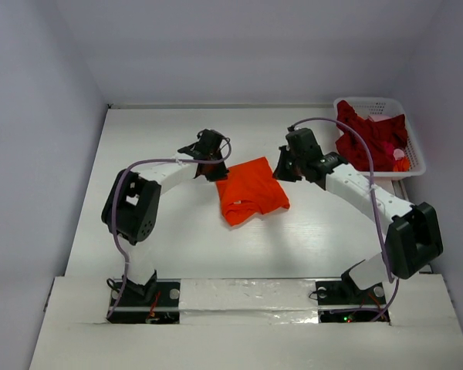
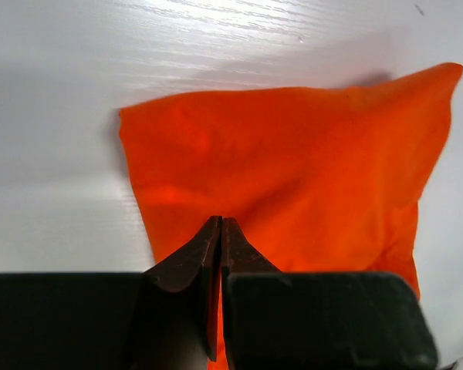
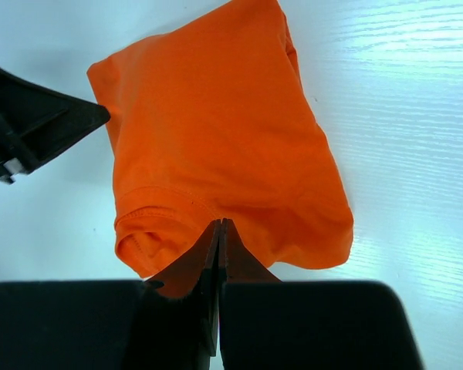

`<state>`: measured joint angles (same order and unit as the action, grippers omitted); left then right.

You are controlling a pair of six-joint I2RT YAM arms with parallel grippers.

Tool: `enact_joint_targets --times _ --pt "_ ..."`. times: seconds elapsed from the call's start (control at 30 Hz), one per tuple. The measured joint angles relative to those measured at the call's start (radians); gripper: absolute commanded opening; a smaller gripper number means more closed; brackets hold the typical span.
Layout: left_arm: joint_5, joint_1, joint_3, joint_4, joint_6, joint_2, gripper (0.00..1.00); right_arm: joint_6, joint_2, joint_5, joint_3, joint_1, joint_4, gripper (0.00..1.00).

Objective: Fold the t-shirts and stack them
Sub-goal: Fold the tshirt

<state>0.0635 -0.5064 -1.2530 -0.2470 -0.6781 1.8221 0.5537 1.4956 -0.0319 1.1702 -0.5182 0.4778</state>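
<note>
two arms converge on one bright orange t-shirt (image 1: pixel 252 199) lying near the middle of the white counter (image 1: pixel 177 247). the garment is folded into a compact, roughly rectangular bundle, with a sleeve hem and its stitching exposed on the near edge in the right wrist view.

left fingers (image 2: pixel 243 258): clenched, tips pressed together over the near edge of the orange t-shirt (image 2: pixel 293 177), with a sliver of orange cloth showing between them lower down. in the top view they sit at the shirt's far left corner (image 1: pixel 214 171).

right fingers (image 3: pixel 239 266): clenched as well, tips meeting on nothing, well above the orange t-shirt (image 3: pixel 216 139). in the top view they sit at the shirt's far right corner (image 1: pixel 284 169). the left arm's fingers (image 3: pixel 31 131) appear at the opposite corner in the right wrist view.

whether the gripped corner is lifted off the counter cannot be told; the rest of the shirt lies on the surface.

several dark crimson t-shirts (image 1: pixel 366 139) lie crumpled in a white lattice basket (image 1: pixel 413 166) at the far right corner of the counter, well apart from the orange one, with cloth draped over the basket's near left rim.
</note>
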Motion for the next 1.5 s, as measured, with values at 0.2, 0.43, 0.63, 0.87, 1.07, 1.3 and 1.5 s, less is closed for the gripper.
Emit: enact_joint_targets --times 0.2,0.43,0.63,0.87,1.07,1.3,1.5 --pt "-0.014 0.003 -0.013 0.039 -0.003 0.091 0.00 0.008 -0.029 -0.015 -0.001 0.000 0.013 0.00" --pt "0.013 0.018 -0.104 0.093 -0.013 0.201 0.00 0.019 -0.063 -0.021 -0.002 0.000 0.039 0.00" --pt "0.045 0.058 -0.152 0.127 -0.019 0.246 0.00 0.027 -0.094 -0.022 -0.001 0.000 0.064 0.00" --pt "0.040 0.109 -0.170 0.123 -0.004 0.256 0.00 0.038 -0.095 -0.020 -0.001 0.000 0.066 0.00" --pt "0.038 0.114 -0.171 0.124 0.005 0.256 0.00 0.042 -0.095 -0.014 -0.001 0.000 0.066 0.00" --pt "0.038 0.113 -0.164 0.134 0.023 0.239 0.48 0.044 -0.095 -0.009 -0.001 0.000 0.063 0.29" --pt "0.021 0.111 -0.161 0.102 0.044 0.200 0.72 0.047 -0.095 -0.001 -0.003 0.000 0.046 0.81"
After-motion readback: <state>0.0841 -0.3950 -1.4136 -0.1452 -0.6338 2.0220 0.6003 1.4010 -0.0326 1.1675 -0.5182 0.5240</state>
